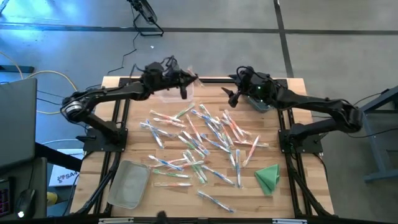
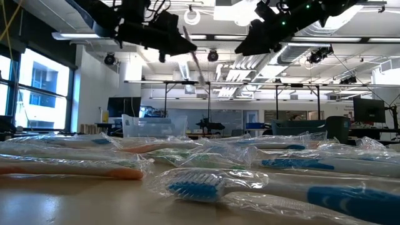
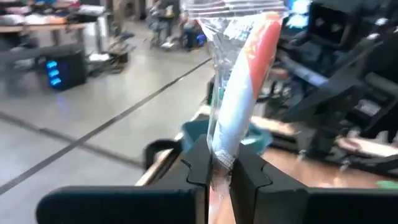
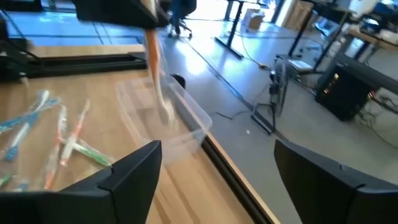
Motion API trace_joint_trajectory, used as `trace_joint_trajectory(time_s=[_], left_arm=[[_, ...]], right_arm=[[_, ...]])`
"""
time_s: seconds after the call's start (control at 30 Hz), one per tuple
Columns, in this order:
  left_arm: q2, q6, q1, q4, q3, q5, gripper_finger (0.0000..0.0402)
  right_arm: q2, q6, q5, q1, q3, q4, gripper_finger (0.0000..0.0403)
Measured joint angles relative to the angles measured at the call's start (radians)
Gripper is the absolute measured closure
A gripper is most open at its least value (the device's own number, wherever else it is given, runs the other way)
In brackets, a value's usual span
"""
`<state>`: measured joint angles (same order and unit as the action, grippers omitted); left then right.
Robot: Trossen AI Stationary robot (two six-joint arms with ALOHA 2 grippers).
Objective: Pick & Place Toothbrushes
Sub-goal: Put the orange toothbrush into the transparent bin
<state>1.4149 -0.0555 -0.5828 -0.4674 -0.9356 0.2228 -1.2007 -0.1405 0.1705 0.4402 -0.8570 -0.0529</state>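
Note:
Many wrapped toothbrushes lie scattered over the middle of the wooden table; up close, a blue one lies in its wrapper. My left gripper is near the middle of the table's far edge, shut on one orange-and-white wrapped toothbrush, above a clear bin. My right gripper stands open with nothing between its fingers, raised just right of the table's middle, facing that bin. My left gripper pinches the wrapped toothbrush near its middle between its two fingers. The brush runs on past the fingertips. Seen from the right wrist, it hangs slanting below the gripper, lifted clear above the clear bin.
A second bin stands at the far right under my right arm. A third clear bin sits at the near left. A folded green cloth lies at the near right. Dark frame posts flank the table.

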Motion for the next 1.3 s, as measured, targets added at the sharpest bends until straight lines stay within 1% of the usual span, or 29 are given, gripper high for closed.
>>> trace_joint_trajectory(time_s=[0.13, 0.27, 0.53, 0.67, 0.73, 0.87, 1.0, 1.17, 1.3], left_arm=[[-0.079, 0.006, -0.055, 0.164, 0.0, -0.068, 0.0378], [-0.126, 0.006, -0.085, 0.279, 0.0, -0.161, 0.0378], [-0.122, -0.002, -0.098, 0.45, 0.0, -0.347, 0.0378], [-0.115, -0.033, -0.097, 0.523, -0.001, -0.421, 0.0378], [-0.11, -0.055, -0.097, 0.568, 0.001, -0.43, 0.0378], [-0.079, -0.077, -0.077, 0.576, 0.0, -0.457, 0.0378], [-0.031, -0.097, -0.069, 0.59, -0.006, -0.462, 0.0378], [0.048, -0.101, -0.071, 0.734, -0.105, -0.507, 0.0378], [0.116, -0.076, -0.071, 0.849, -0.206, -0.514, 0.0378]], right_arm=[[0.002, 0.013, 0.011, 0.014, 0.0, 0.037, 0.0115], [-0.002, 0.014, 0.011, 0.026, 0.0, 0.05, 0.012], [-0.006, 0.014, 0.01, 0.028, 0.001, 0.051, 0.0121], [-0.006, 0.014, 0.01, 0.027, 0.001, 0.051, 0.0121], [-0.006, 0.014, 0.01, 0.027, 0.001, 0.051, 0.0121], [-0.006, 0.014, 0.01, 0.028, 0.001, 0.05, 0.0121], [-0.006, 0.015, 0.01, 0.027, 0.001, 0.049, 0.0121], [-0.006, 0.016, 0.01, 0.027, 0.001, 0.049, 0.0121], [-0.006, 0.017, 0.01, 0.028, 0.001, 0.049, 0.0121]])
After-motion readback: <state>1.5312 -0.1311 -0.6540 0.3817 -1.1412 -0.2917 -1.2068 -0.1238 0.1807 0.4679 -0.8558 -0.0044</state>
